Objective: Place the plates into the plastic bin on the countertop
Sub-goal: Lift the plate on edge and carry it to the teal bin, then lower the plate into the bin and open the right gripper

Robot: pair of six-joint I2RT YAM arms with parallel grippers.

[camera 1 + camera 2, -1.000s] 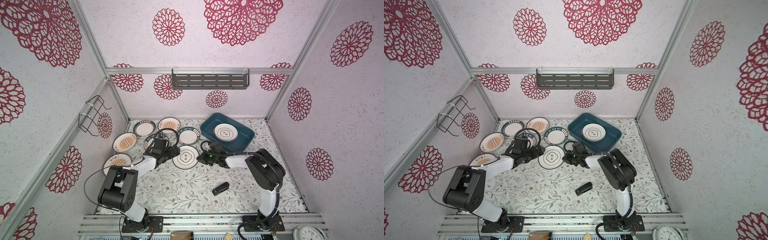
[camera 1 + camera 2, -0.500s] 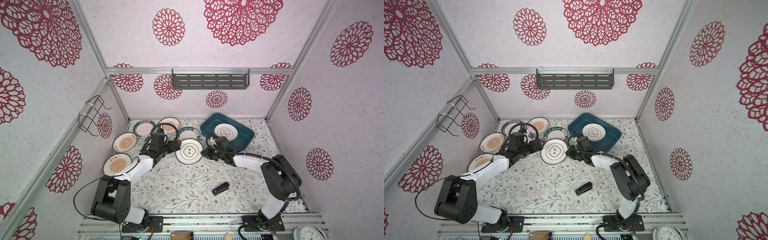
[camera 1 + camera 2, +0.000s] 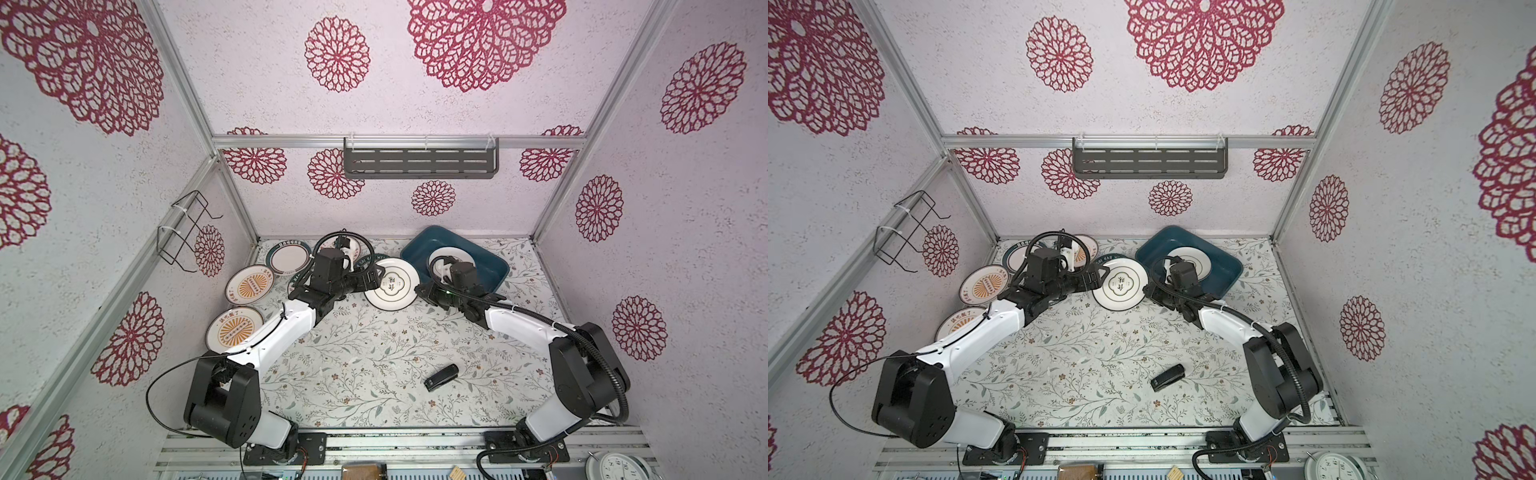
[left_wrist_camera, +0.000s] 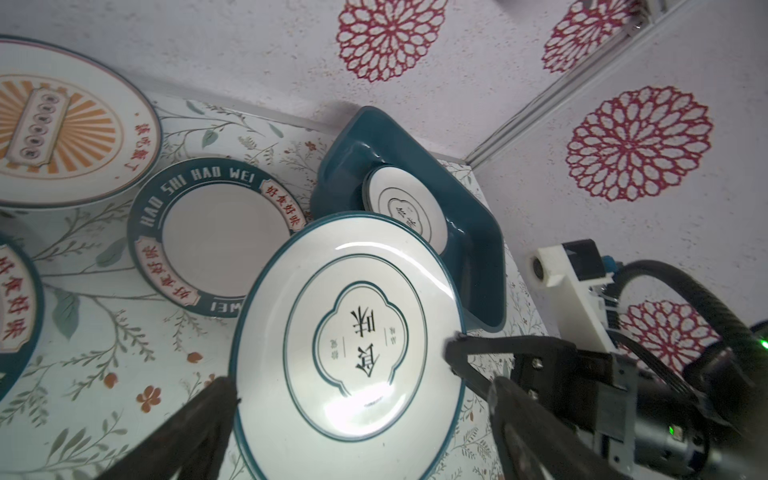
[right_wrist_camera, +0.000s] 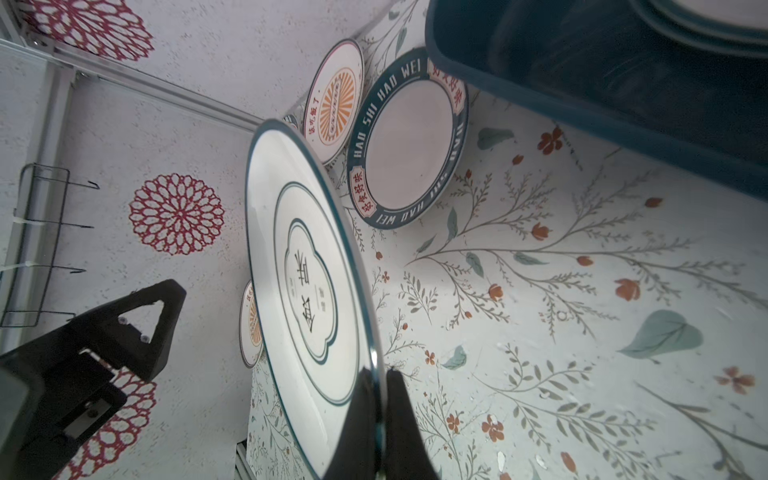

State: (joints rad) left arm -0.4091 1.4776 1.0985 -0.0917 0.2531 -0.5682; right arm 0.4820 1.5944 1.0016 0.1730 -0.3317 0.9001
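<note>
Over by the back wall (image 3: 374,208), the bin (image 3: 496,272) is holding a stack of plates. The right gripper (image 3: 419,289) is pinching another plate (image 3: 390,283) by its rim, now raised off the countertop (image 3: 374,353) and nearer the bin than a second ago; the left gripper (image 3: 375,277) is gaping wide beside it.

The ringed plate (image 3: 391,283) is white with thin dark teal rings and black characters. The bin (image 4: 482,266) is dark teal-blue; the countertop (image 3: 365,357) is white with grey-green vines and brown flowers. 3 sunburst plates (image 3: 249,286) show orange rays.
</note>
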